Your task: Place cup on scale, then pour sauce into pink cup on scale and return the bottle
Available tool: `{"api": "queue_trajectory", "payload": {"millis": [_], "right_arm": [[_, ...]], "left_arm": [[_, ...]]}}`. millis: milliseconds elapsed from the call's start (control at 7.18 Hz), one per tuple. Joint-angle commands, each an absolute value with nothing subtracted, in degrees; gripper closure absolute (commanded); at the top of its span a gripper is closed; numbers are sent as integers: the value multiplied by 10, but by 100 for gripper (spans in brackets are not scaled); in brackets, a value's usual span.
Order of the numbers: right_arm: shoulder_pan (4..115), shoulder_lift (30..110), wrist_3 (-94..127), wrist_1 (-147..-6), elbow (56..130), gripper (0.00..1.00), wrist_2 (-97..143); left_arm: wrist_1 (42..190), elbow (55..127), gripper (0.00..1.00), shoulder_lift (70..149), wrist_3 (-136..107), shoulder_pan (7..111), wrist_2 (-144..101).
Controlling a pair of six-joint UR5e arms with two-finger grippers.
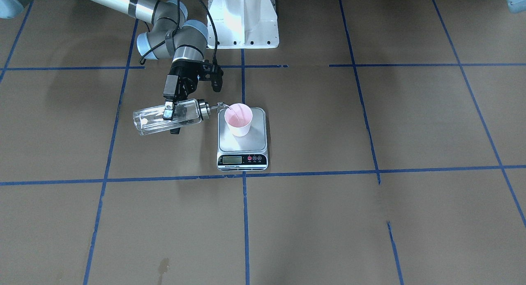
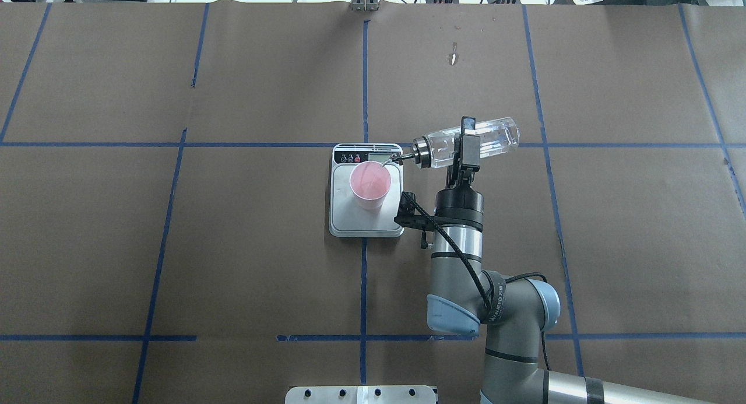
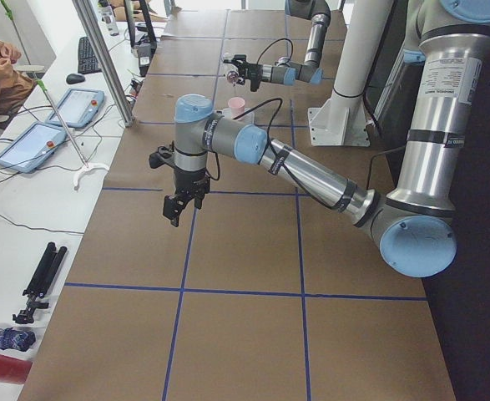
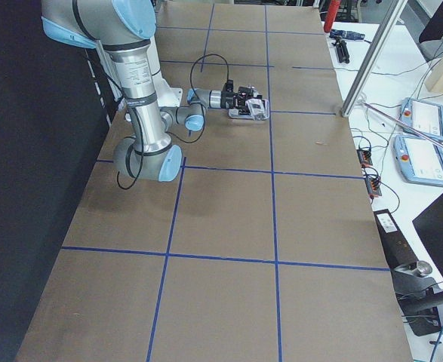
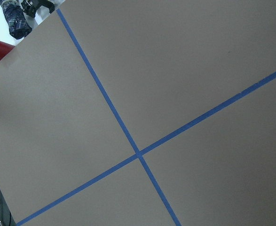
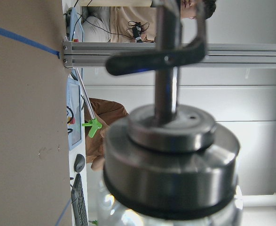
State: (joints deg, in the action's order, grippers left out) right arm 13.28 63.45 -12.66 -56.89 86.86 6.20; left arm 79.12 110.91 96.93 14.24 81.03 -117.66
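The right pincer clamps the glass bottle mid-body, tipped nearly level so its spout meets the rim of the pink cup, which stands on the kitchen scale. The left pincer hangs well apart, and it is open.

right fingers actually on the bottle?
Touching. Front-facing view: the fingers clamp the tipped bottle from both sides, holding it in mid-air.
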Motion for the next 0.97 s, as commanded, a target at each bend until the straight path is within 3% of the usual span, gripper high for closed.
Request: {"api": "queue_trajectory", "payload": {"millis": [0, 835], "right_arm": [[132, 637, -127, -568, 870, 100, 59], [129, 637, -127, -568, 870, 100, 52]], "left_arm": [[792, 1108, 0, 969, 142, 810, -1176], [790, 1116, 0, 968, 142, 811, -1175]]}}
